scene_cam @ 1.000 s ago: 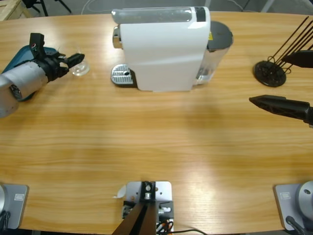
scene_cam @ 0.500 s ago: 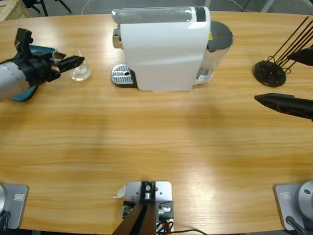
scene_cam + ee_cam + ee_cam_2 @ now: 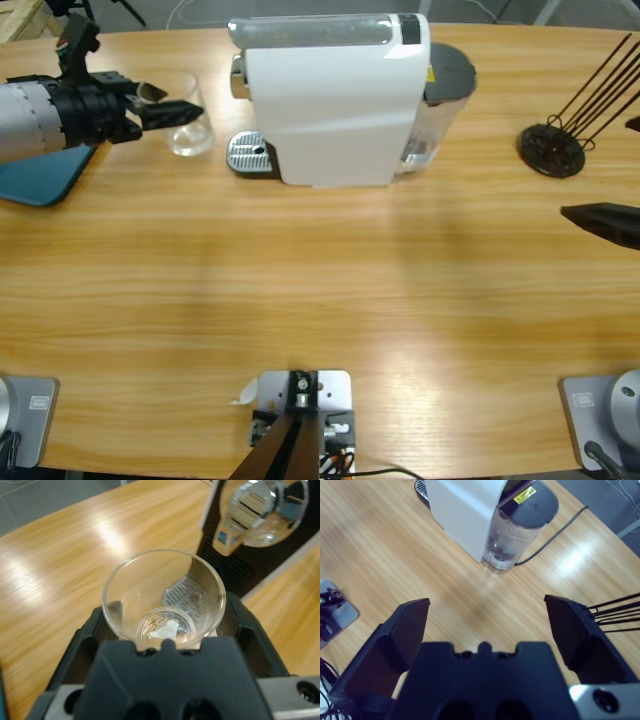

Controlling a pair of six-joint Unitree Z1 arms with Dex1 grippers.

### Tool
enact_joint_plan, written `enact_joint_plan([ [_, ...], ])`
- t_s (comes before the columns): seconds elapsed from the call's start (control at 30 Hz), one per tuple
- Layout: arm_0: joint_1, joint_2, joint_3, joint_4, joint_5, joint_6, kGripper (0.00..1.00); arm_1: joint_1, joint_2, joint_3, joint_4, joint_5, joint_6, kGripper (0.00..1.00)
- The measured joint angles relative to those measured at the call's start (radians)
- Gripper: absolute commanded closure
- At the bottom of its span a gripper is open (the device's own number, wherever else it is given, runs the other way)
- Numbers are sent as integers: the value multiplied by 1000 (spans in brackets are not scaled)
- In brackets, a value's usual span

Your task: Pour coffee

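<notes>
From above, the left hand (image 3: 178, 112) is clamped on the clear glass (image 3: 188, 128), just beside the coffee machine (image 3: 335, 98) and its drip tray (image 3: 249, 155). Best bet is probably keeping it upright and sliding it squarely under the spout. Left wrist: glass (image 3: 164, 599) empty, spout (image 3: 230, 536) close ahead. Right wrist: right hand (image 3: 487, 625) spread wide over bare wooden bench (image 3: 380, 545), grey floor beyond.

Overhead view; wrist views toward coffee machine (image 3: 335, 100)
</notes>
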Motion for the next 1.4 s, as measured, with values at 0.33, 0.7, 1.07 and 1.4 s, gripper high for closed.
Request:
enact_joint_plan([
  [0.33, -52, 88, -38, -1, -45, 3, 685, 0, -46, 15, 42, 0, 0, 18],
  [0.7, -60, 200, -84, -45, -60, 7, 685, -9, -75, 15, 70, 0, 0, 23],
  [1.07, -63, 244, -116, -59, -60, 7, 13, -11, -85, 15, 89, 0, 0, 23],
  [1.4, -73, 267, -94, -62, -77, 7, 0, -11, -86, 15, 94, 0, 0, 23],
])
